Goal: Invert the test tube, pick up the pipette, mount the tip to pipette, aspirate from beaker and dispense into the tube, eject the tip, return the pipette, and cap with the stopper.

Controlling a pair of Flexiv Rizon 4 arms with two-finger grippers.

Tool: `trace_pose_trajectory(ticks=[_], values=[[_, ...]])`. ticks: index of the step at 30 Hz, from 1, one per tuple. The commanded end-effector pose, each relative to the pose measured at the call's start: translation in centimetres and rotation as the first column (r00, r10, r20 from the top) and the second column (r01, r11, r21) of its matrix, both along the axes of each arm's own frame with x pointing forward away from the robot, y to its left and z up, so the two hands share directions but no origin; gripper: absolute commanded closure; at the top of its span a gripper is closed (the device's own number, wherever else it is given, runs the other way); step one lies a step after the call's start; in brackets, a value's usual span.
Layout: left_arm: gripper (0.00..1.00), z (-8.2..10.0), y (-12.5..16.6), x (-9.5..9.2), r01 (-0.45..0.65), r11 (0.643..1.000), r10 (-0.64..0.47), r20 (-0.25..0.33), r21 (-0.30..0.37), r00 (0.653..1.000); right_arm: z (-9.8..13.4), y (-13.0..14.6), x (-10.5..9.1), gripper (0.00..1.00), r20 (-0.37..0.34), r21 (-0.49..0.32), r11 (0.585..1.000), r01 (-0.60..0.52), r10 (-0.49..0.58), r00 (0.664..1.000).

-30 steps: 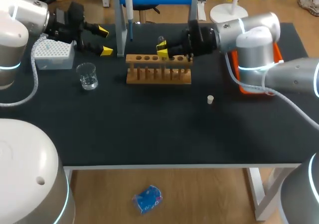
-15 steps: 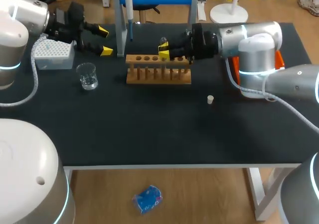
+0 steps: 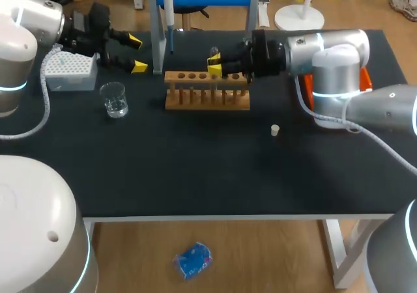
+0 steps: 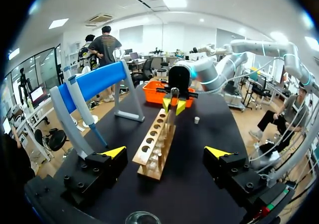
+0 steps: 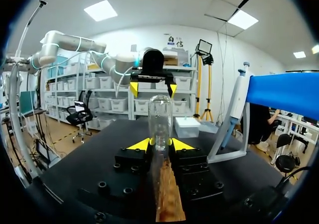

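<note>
Clear glass test tube [image 5: 160, 117] is clamped in the right pincer [image 5: 160, 144] over the wooden rack [image 3: 207, 91]; the left pincer [image 3: 136, 53] is spread wide, empty. Inversion is judged underway; all else remains.

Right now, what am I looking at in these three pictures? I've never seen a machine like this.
It is a robot with two arms at a black table. One picture looks down from above and behind; the two round ones come from cameras on its wrists. The right hand is shut on a glass test tube over a wooden rack. The left hand is open and empty, beside a box of tips. Also on the table: a beaker, a small stopper, and a pipette hanging on a stand.
</note>
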State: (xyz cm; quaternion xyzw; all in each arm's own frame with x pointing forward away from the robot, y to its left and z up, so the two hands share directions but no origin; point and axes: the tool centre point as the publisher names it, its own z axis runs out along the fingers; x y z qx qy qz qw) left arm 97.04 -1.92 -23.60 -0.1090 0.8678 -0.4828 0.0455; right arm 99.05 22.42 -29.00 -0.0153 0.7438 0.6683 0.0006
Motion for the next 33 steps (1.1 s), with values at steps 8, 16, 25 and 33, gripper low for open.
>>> trace_pose_trajectory(ticks=[8, 16, 25, 33], values=[[0.0, 0.0, 0.0, 0.0, -0.001, 1.0, 0.001, -0.001, 0.002, 1.0, 0.9, -0.2, -0.2, 1.0, 0.012, 0.002, 1.0, 0.001, -0.001, 1.0], [0.0, 0.0, 0.0, 0.0, -0.001, 1.0, 0.001, -0.001, 0.002, 1.0, 1.5, -0.2, -0.3, 1.0, 0.021, 0.011, 1.0, 0.003, -0.003, 1.0], [0.0, 0.0, 0.0, 0.0, -0.001, 1.0, 0.001, -0.001, 0.002, 1.0, 2.5, -0.3, -0.1, 1.0, 0.038, 0.025, 1.0, 0.01, -0.011, 0.999], [0.0, 0.0, 0.0, 0.0, -0.001, 1.0, 0.001, -0.001, 0.002, 1.0, 3.3, -0.3, 0.1, 1.0, 0.045, 0.027, 1.0, 0.011, -0.012, 0.999]])
